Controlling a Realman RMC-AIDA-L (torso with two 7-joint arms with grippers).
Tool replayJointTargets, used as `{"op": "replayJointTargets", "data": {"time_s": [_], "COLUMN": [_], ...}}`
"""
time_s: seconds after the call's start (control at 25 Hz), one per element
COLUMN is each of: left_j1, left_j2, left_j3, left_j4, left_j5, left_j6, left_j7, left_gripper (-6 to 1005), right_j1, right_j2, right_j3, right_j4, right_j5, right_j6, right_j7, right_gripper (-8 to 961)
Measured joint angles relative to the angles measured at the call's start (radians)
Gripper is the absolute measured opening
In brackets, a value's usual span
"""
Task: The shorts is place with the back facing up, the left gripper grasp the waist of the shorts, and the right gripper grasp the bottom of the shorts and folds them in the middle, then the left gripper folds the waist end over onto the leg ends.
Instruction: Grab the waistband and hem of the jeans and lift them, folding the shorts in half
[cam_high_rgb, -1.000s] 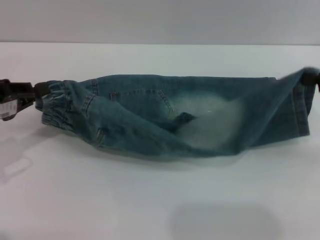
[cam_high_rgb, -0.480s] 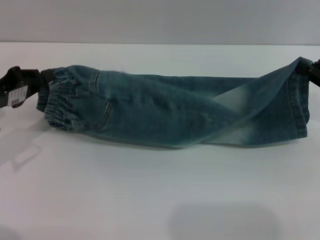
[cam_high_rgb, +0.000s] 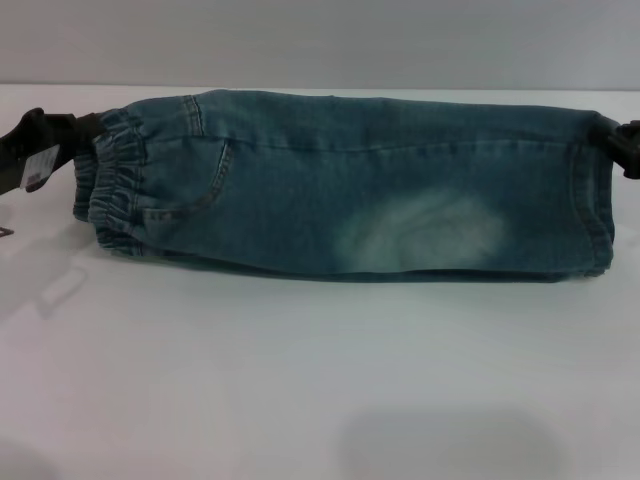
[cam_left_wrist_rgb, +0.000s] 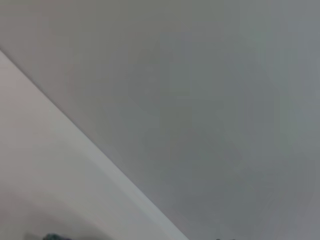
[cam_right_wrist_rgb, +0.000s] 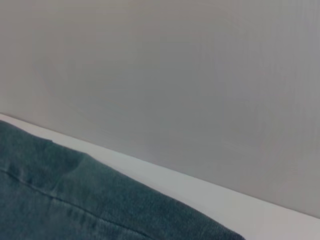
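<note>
The blue denim shorts (cam_high_rgb: 350, 185) lie folded lengthwise into a long band across the white table (cam_high_rgb: 320, 380). Their ruffled waist (cam_high_rgb: 115, 185) is at the left end, with a front pocket seam showing beside it. At that end my left gripper (cam_high_rgb: 80, 135) is shut on the waist. The bottom of the shorts (cam_high_rgb: 595, 195), the stitched leg hems, is at the right end, where my right gripper (cam_high_rgb: 622, 140) is shut on the upper corner at the picture's edge. Denim of the shorts (cam_right_wrist_rgb: 75, 200) fills the lower part of the right wrist view.
A grey wall (cam_high_rgb: 320, 40) rises behind the table's far edge. Both wrist views mostly show that wall (cam_left_wrist_rgb: 200, 100) and a strip of white table (cam_right_wrist_rgb: 210, 195).
The upper layer of the shorts has swung up and over toward the far side, so the sagging, twisted cloth is now a flat folded band. Both grippers moved slightly farther from me.
</note>
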Motion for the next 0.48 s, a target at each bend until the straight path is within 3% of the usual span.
{"op": "replayJointTargets", "data": {"time_s": [0.48], "left_j1": [-0.013], "left_j2": [-0.002], "left_j3": [0.01], "left_j4": [-0.003], "left_j5": [0.005], "left_j6": [-0.056], "left_j7": [0.013], "left_gripper": [131], "right_j1": [0.053], "right_j2": [0.013], "right_j3": [-0.119], "right_j4": [0.077], "right_j5": [-0.002], "right_j6": [0.161], "right_j7": [-0.001], "right_gripper": [83]}}
